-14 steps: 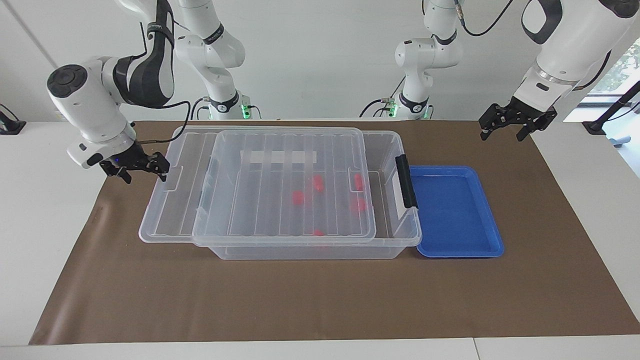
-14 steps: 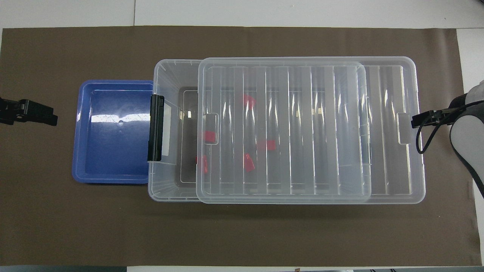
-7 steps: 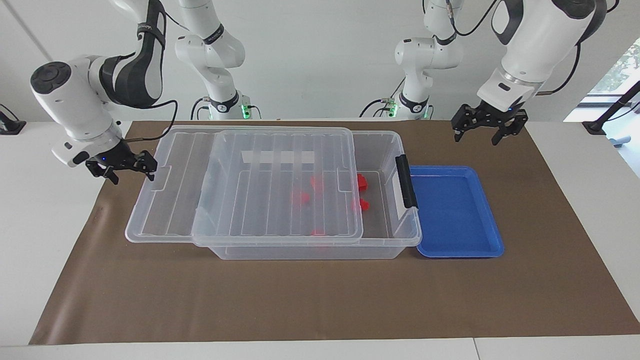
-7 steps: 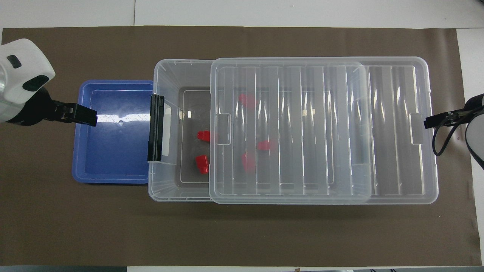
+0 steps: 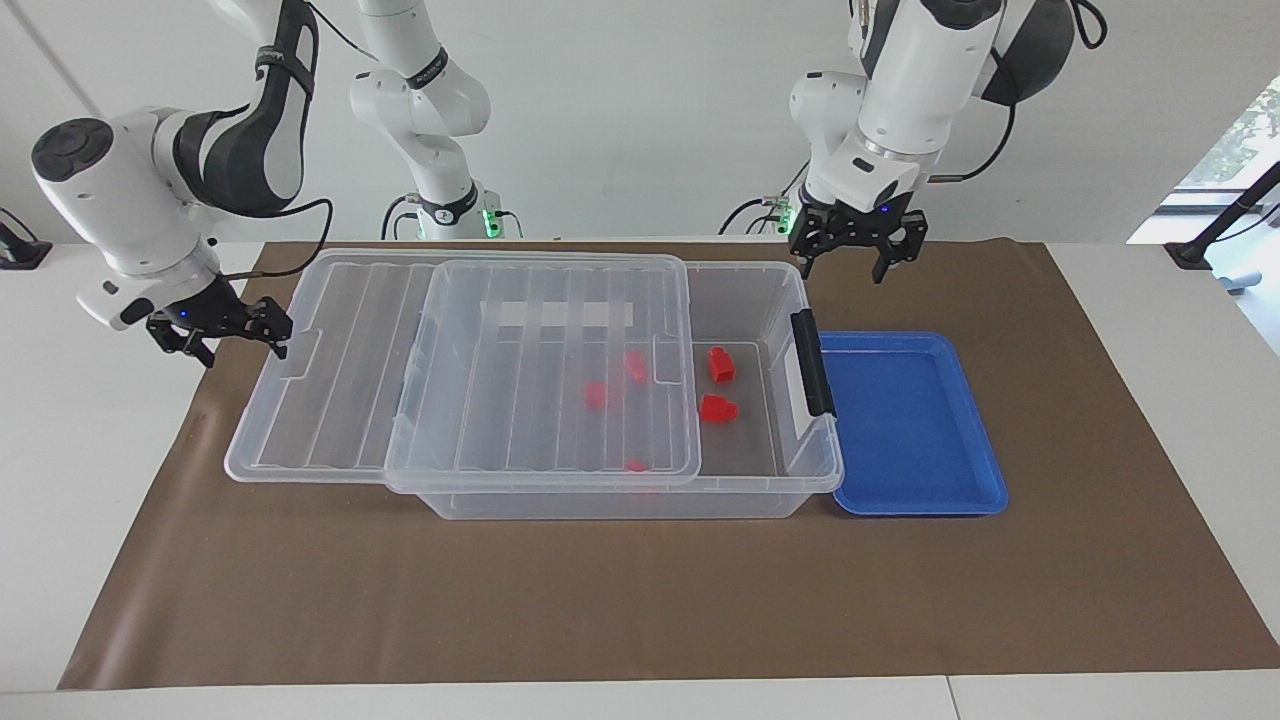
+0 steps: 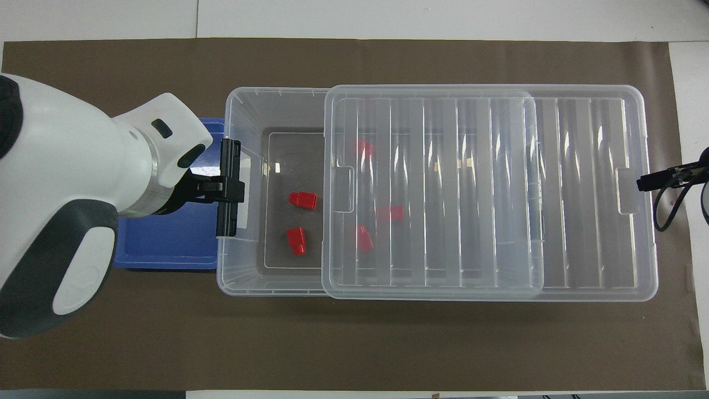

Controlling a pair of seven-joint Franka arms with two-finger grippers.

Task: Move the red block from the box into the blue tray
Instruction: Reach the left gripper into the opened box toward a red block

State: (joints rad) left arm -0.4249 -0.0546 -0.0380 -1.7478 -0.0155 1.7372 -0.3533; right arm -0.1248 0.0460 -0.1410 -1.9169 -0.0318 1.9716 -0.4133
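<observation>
**Small, hard and light: the red piece needs a centred pinch across its flat sides**

The task's thing is a tiny bright red plastic block (image 5: 717,364), one of several alike lying on the floor of the large clear plastic storage box (image 5: 760,440). Two of them lie in the uncovered strip at the black-latch end, toward the left arm's end of the surface; this one is the nearer to the robots, the second red block (image 5: 716,408) just beside it and farther out. Three more show blurred through the ribbed see-through lid (image 5: 460,370), which sits slid part-way off toward the right arm's end.

By its look, the block is rigid moulded plastic, very light and smooth. It will not deform or break, but it is likely to skate on the slick box floor or squirt out of an off-centre pinch. The best hold is probably from straight above, closing across the two flat long sides, away from the rounded end.

The left pincer (image 5: 857,254) hangs above the latch at the middle of the box's end, beside the shallow bright blue plastic tray (image 5: 985,470), its fingers spread wide and empty. The tray holds nothing and touches the box's latch end. The right pincer (image 5: 222,330) is at the lid's overhanging edge, also wide open; whether it touches the lid I cannot tell.

The box wall and latch crowd the descent, so a steep approach seems safest.
</observation>
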